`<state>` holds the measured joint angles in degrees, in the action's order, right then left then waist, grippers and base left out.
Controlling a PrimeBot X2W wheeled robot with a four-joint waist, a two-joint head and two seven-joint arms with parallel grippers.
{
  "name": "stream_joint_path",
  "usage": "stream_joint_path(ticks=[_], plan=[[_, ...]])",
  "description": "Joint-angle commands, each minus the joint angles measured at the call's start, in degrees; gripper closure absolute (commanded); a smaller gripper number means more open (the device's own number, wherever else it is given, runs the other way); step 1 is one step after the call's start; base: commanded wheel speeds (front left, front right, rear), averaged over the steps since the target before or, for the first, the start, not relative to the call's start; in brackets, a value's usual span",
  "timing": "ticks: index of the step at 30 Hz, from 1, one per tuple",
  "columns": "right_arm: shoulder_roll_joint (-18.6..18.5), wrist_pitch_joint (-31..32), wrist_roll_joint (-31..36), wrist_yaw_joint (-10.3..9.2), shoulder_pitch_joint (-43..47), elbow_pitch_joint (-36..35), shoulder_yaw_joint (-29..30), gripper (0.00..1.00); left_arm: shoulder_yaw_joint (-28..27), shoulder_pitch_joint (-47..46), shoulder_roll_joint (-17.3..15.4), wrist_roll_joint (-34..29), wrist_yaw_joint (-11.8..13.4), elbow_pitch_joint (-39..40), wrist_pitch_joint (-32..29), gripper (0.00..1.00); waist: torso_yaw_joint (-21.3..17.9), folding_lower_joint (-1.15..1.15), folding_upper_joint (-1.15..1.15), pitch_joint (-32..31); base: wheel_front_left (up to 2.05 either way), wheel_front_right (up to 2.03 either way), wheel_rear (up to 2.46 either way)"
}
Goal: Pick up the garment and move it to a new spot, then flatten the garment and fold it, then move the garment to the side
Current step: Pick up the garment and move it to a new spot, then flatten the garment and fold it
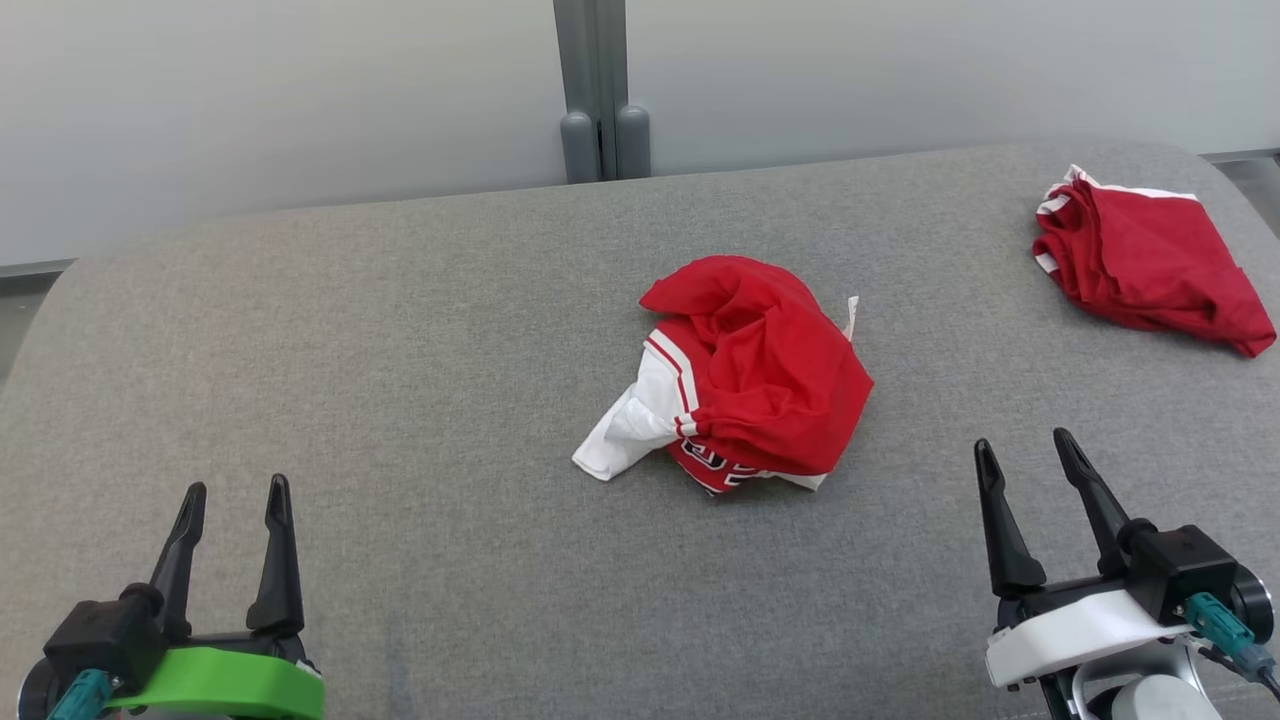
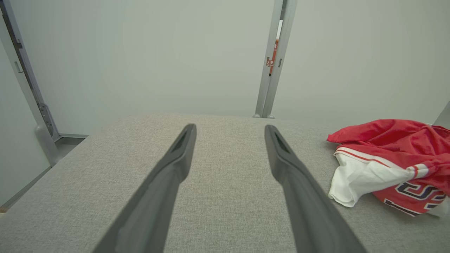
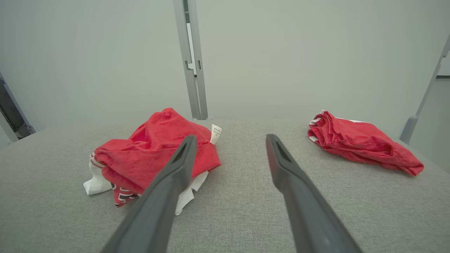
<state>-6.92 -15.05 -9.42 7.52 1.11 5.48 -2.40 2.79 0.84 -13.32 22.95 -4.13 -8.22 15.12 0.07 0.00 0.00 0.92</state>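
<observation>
Two claws stood wide and empty, left claw (image 1: 236, 484) and right claw (image 1: 1023, 438); crumpled garment (image 1: 745, 385) lay beyond them at table (image 1: 400, 350) centre, nearer the right claw.

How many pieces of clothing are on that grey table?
2. A crumpled red-and-white garment lies in the middle of the table; a red garment lies near its far right corner. Folds could hide more.

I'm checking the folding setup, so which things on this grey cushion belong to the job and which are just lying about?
Job: crumpled red-and-white cloth jersey, centre; left gripper and right gripper, both open, empty.
Lying about: red cloth garment with white trim, bunched at the far right.
</observation>
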Motion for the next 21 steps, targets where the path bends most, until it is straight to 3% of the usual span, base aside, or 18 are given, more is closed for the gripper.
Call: stream_joint_path(ticks=[1, 21], plan=[[-0.21, -0.16, 0.45, -0.06, 0.85, -0.29, 0.01, 0.0, -0.2, 0.87, 0.19, -0.7, -0.29, -0.07, 0.0, 0.0, 0.04, 0.0, 0.0, -0.03, 0.0, 0.0, 0.0], [0.05, 0.81, 1.0, -0.06, 1.61, -0.54, 0.85, 0.0, -1.11, 0.07, 1.56, -1.96, -1.44, -2.28, 0.01, 0.0, 0.11, 0.0, 0.0, -0.28, 0.0, 0.0, 0.0]])
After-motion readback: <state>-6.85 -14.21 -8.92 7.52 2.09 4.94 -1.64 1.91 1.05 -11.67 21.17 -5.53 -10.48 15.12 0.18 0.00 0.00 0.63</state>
